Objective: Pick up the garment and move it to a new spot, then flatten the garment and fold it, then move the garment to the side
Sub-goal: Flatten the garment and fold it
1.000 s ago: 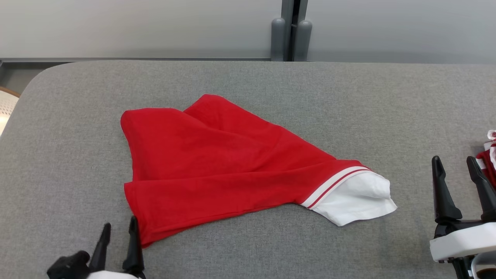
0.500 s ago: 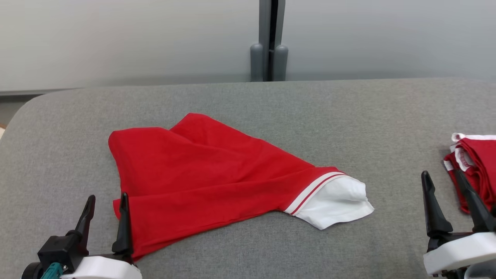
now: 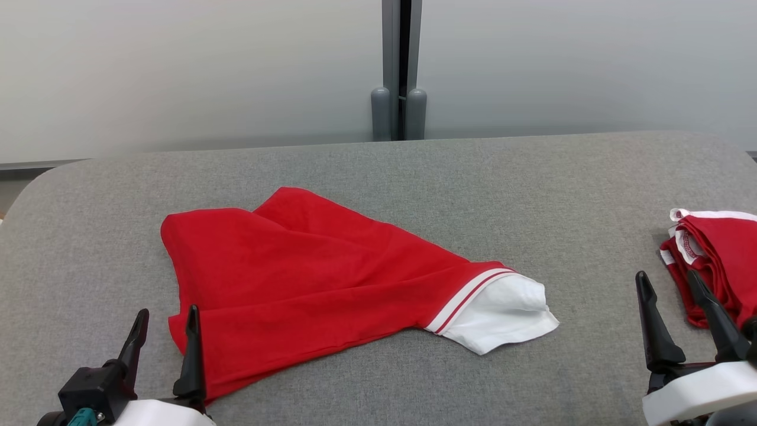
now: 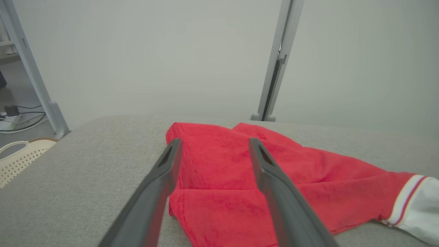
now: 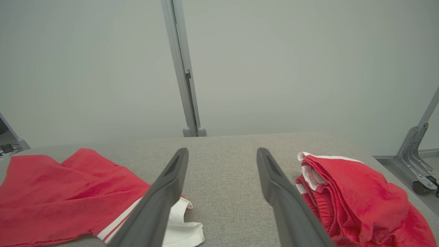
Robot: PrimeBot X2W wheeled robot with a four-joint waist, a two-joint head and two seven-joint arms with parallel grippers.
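The garment — red, white at one end — is lying loosely folded on the gray worktop, left of centre. The left gripper is hovering at its near-left corner, spread wide and holding nothing. The right gripper, equally wide and empty, is sitting just beside a second red pile.

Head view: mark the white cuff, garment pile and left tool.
white cuff [image 3: 502,315], head view, middle of white fabric.
garment pile [image 3: 724,248], head view, red top fold.
left tool [image 3: 167,313], head view, between its fingertips.
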